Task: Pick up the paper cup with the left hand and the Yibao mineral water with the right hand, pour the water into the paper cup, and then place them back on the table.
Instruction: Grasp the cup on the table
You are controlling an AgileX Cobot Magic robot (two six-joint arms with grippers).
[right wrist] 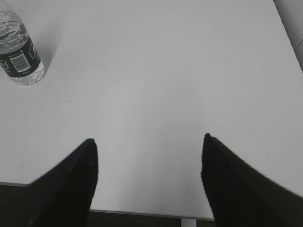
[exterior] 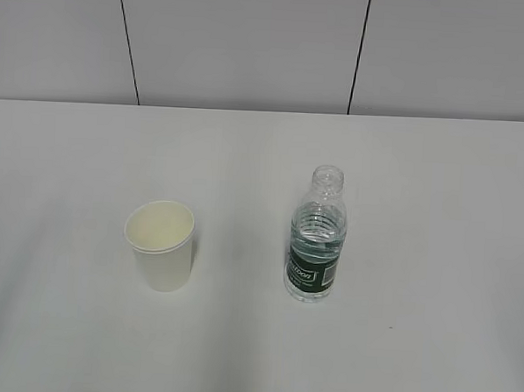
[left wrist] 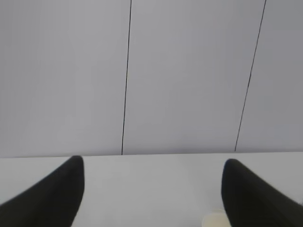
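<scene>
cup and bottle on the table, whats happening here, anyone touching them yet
Nothing is being handled yet. The paper cup and the uncapped Yibao mineral water stand upright and apart on the white table, cup on the left. The left pincer and right pincer are both open and empty, away from them. No water has visibly been poured.

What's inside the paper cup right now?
The paper cup shows only its cream inner wall; no water is visible. Its bottom is hidden by the near rim, so I can't confirm it's dry.
</scene>
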